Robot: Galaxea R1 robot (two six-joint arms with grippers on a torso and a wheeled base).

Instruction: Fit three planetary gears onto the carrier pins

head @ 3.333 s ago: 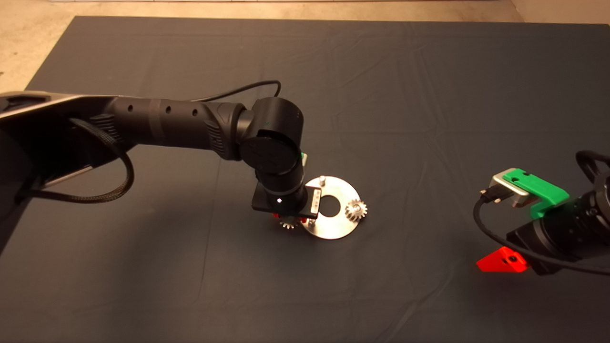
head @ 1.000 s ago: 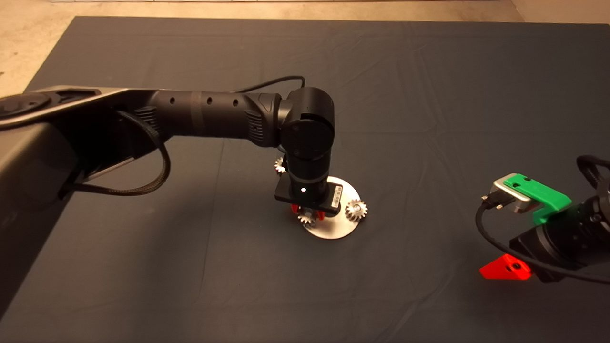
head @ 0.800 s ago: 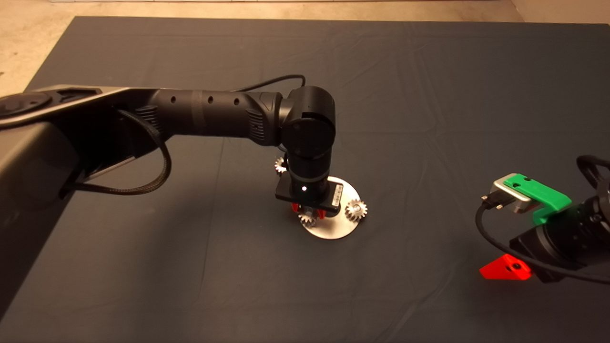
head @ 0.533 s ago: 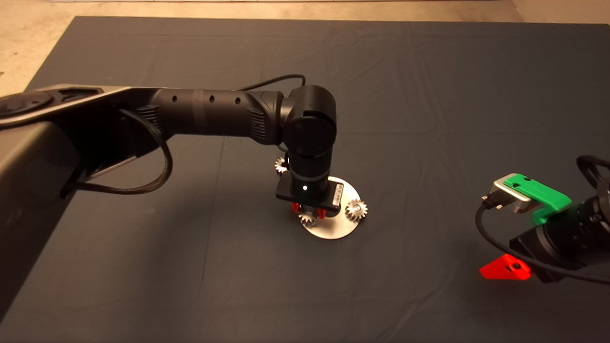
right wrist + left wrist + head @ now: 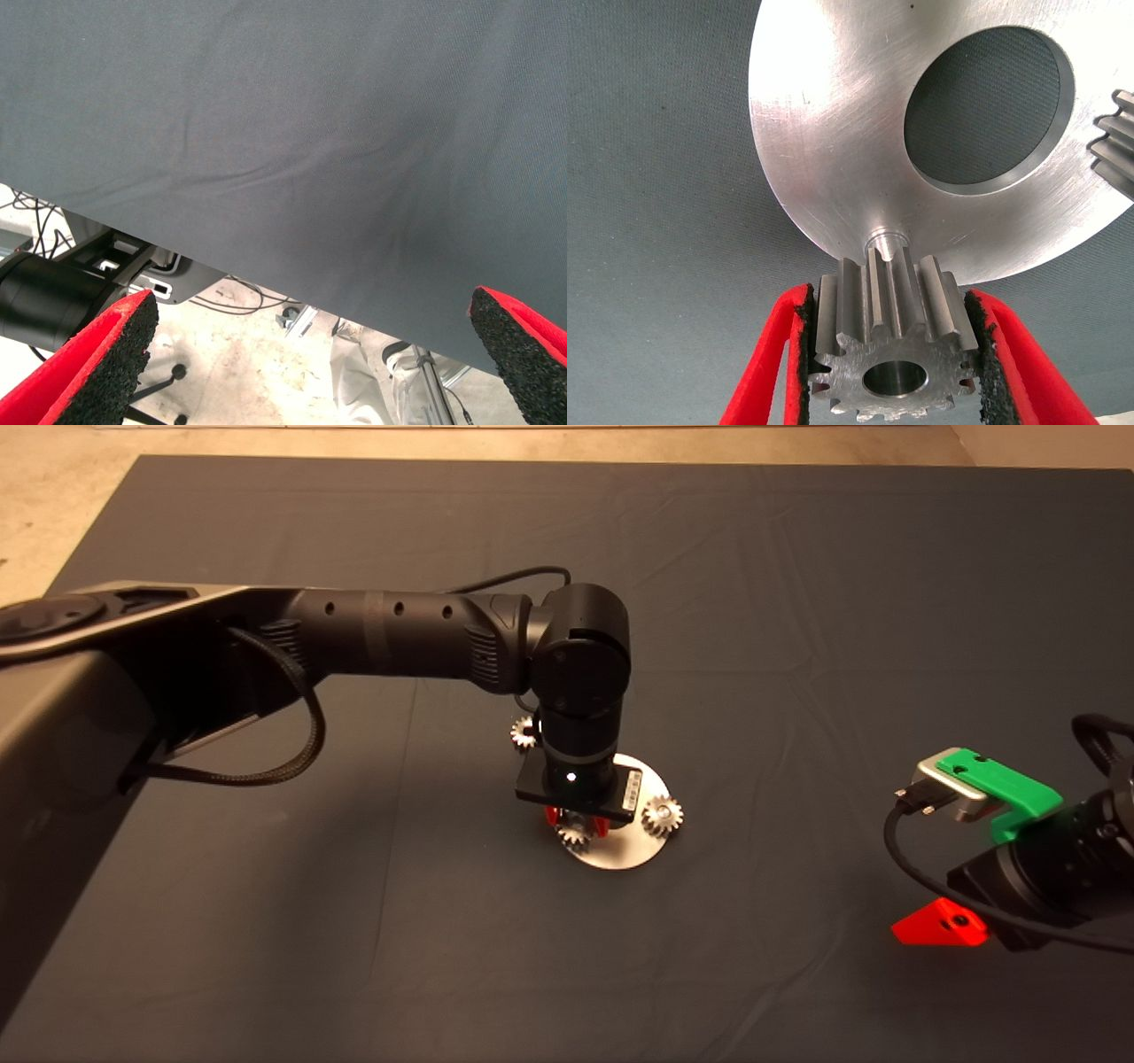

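Left claw (image 5: 890,354) clamped on gear (image 5: 890,341), just above pin (image 5: 888,241) at disc (image 5: 833,133) rim | second gear (image 5: 662,816) seated | third gear (image 5: 524,732) on mat | right claw (image 5: 319,354) wide open, parked at the desk's lower right.

A dark mat (image 5: 797,602) with faint creases covered the table, a strip of pale beige floor (image 5: 53,505) showed from 10 to 2 o'clock beyond its edge, and past the mat's border lay cables (image 5: 239,297) and a black cylinder (image 5: 53,301) on light flooring.
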